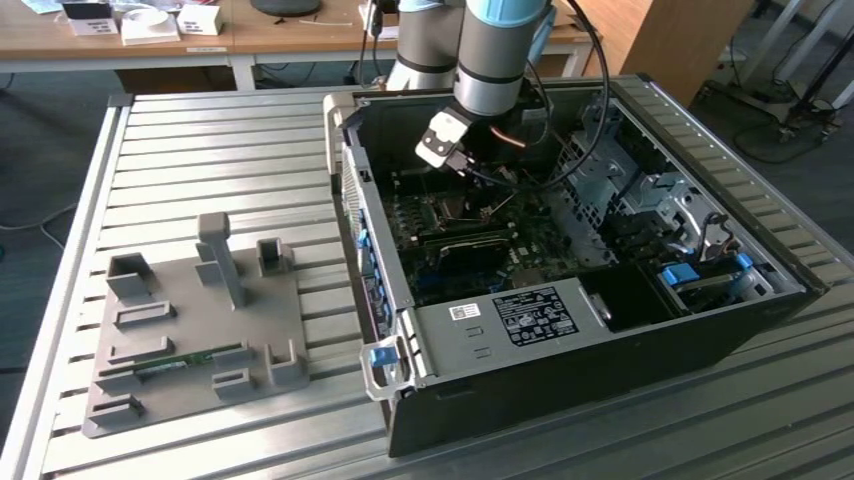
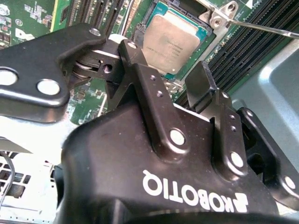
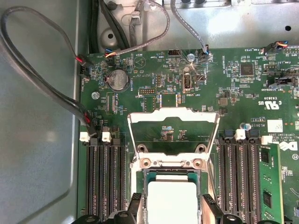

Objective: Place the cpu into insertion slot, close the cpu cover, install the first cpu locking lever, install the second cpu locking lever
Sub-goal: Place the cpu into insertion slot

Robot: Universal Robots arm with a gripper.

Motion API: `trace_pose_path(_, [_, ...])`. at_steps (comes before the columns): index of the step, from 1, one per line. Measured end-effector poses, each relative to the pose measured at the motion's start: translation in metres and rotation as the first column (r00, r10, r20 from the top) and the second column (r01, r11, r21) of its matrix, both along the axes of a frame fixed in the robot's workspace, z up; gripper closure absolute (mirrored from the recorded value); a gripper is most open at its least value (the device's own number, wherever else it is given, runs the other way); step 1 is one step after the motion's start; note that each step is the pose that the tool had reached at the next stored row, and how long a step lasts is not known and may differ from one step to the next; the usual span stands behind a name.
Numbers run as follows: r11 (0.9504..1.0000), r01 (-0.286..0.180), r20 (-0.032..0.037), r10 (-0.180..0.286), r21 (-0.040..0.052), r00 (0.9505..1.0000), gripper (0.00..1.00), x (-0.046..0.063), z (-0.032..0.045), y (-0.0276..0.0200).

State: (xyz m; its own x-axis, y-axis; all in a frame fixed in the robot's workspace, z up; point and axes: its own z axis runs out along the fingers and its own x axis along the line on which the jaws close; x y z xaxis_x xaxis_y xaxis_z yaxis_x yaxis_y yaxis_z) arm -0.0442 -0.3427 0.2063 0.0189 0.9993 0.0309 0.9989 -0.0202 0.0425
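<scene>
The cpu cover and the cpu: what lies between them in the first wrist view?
In the first wrist view, the hinge bracket with its two screws lies between the open cpu cover and the cpu.

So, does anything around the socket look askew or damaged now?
Nothing stands out. The cpu lies flat and square in the insertion slot, the cpu cover is swung open, and the gripper is open over the cpu.

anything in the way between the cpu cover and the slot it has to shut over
Possibly the hand. The cpu cover is swung open, back from the insertion slot, where the cpu lies. The open hand's fingers flank the cpu right over the slot, likely in the cover's closing path.
</scene>
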Motion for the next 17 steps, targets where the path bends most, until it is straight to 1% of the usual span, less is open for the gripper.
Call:
trace_pose_path(2, [1.0,0.0,0.0,0.0,0.0,1.0,0.4,0.0,0.0001,0.0])
trace_pose_path(3, [1.0,0.0,0.0,0.0,-0.0001,1.0,0.47,0.0,0.0002,0.0])
trace_pose_path(4, [1.0,0.0,0.0,0.0,0.0,1.0,0.47,0.0,0.0003,0.0])
trace_pose_path(6, [1.0,0.0,0.0,0.0,0.0,1.0,0.58,0.0,0.0004,0.0])
trace_pose_path(7, [1.0,0.0,0.0,0.0,0.0,1.0,0.58,0.0,0.0005,0.0])
trace_pose_path(8, [1.0,0.0,0.0,0.0,0.0,1.0,0.64,0.0,0.0006,0.0])
trace_pose_path(9, [1.0,0.0,0.0,0.0,0.0,1.0,0.64,0.0,0.0006,0.0])
trace_pose_path(10, [1.0,0.0,0.0,0.0,0.0,1.0,0.71,0.0,0.0007,0.0])
trace_pose_path(17, [1.0,0.0,0.0,0.0,-0.0001,1.0,0.71,0.0,0.0012,0.0])
